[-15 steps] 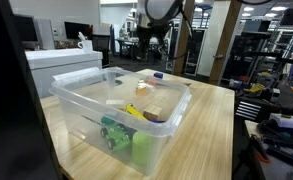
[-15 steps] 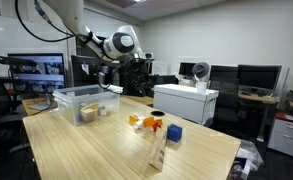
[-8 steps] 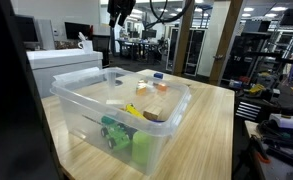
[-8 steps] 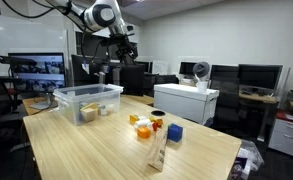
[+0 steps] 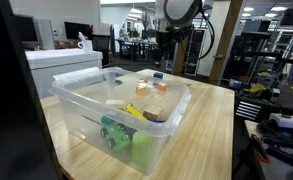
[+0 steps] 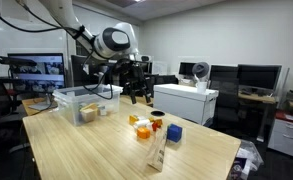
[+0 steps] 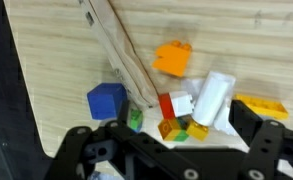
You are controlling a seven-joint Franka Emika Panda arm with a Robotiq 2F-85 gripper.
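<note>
Wrist view: the gripper point(image 7: 174, 145) hangs, jaws spread wide and empty, above the red block point(image 7: 170, 104) at lower centre, blue cube point(image 7: 106, 100) to its left, nothing grasped yet, all pieces lying on the table point(image 7: 46, 45).

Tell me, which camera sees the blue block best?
The wrist view: the blue block looks big and clear from above, beside a long wooden piece. In an exterior view it is small and far off. In an exterior view from behind the clear bin, it is tiny but still visible.
</note>
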